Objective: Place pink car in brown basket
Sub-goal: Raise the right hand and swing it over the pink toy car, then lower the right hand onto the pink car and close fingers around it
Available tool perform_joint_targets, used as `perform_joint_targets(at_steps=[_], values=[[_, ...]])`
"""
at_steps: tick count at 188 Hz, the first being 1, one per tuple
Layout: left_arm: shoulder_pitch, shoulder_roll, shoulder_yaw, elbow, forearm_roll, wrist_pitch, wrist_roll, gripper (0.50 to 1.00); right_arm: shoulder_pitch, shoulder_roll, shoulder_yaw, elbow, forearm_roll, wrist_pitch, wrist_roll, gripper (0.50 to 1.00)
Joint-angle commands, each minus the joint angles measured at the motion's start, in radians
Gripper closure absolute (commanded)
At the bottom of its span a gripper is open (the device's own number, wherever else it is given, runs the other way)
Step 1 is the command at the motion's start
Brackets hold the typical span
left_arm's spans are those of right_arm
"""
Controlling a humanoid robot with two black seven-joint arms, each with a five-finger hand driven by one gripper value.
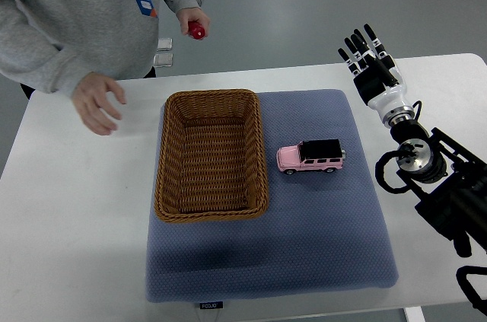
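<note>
Top view: pink car (310, 157) sits just beside brown basket (211, 156); right hand (370, 65) hovers well apart, fingers extended, empty.

car (310, 157) right of basket (211, 156), both on mat (304, 238)

pink car (310, 157) on blue mat (319, 238) | just beside brown basket (211, 214) | right hand (370, 65) extended, apart

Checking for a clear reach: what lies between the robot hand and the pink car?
Nothing. The top view shows only bare blue mat and white table between the right robot hand and the car.
</note>
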Motion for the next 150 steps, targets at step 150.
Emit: perform_joint_targets(at_steps=[150], values=[[0.000, 0.000, -0.002, 0.002, 0.000, 0.001, -0.003, 0.500, 0.526, -0.503, -0.882, 0.348, -1.215, 0.239, -0.146, 0.587]])
